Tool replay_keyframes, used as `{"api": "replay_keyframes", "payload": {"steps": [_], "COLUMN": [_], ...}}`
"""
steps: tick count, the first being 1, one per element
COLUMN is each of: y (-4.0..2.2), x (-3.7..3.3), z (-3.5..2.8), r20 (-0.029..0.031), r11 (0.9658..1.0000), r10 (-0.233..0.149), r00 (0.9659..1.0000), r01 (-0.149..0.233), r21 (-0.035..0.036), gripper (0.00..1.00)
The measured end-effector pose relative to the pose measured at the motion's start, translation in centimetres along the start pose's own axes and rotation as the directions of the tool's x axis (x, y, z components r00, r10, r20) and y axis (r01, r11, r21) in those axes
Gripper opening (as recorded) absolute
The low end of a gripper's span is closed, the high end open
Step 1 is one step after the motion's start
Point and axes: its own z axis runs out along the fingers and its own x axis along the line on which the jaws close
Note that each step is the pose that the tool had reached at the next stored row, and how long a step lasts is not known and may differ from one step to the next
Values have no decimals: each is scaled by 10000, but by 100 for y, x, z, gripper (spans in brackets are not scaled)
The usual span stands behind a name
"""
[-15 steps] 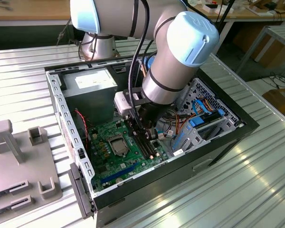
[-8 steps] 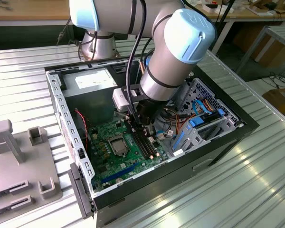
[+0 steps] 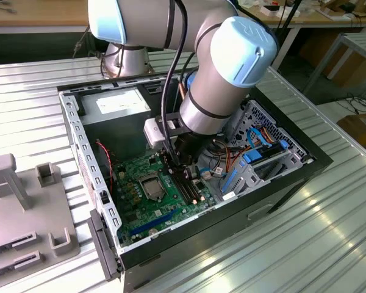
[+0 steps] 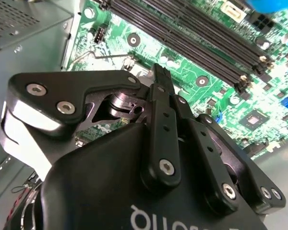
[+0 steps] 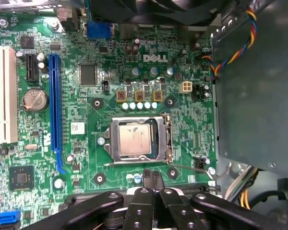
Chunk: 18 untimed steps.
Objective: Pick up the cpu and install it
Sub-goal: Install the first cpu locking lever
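The open black computer case (image 3: pixel 280 183) sits mid-frame in the exterior view, on the ribbed metal table (image 3: pixel 329 244). Inside lies the green motherboard (image 5: pixel 72 182). Over it hangs the black gripper (image 5: pixel 152 177), jaws pressed together, gripping nothing. The small silvery-grey square cpu (image 5: pixel 136 140) rests in its metal socket frame (image 5: pixel 165 139), centre of the first wrist view, just beside the fingertips.

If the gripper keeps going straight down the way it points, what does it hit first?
Probably the motherboard at the edge of the socket frame, between the seated cpu and the memory slots. The gripper has its fingers shut and points beside the cpu, not over it. Depth is unclear.
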Motion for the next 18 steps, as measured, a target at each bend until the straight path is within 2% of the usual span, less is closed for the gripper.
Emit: {"api": "replay_keyframes", "payload": {"steps": [9,11,15,18], "y": [72,94,133,188], "x": [111,135,156,160], "z": [84,131,166,174], "r20": [0,3,-1,0], "r11": [10000,10000,10000,10000], "r10": [7,6,7,6], "r00": [10000,10000,10000,10000], "r01": [-7,-6,-7,-6], "r21": [-45,-51,-62,-63], "gripper": [11,11,11,11]}}
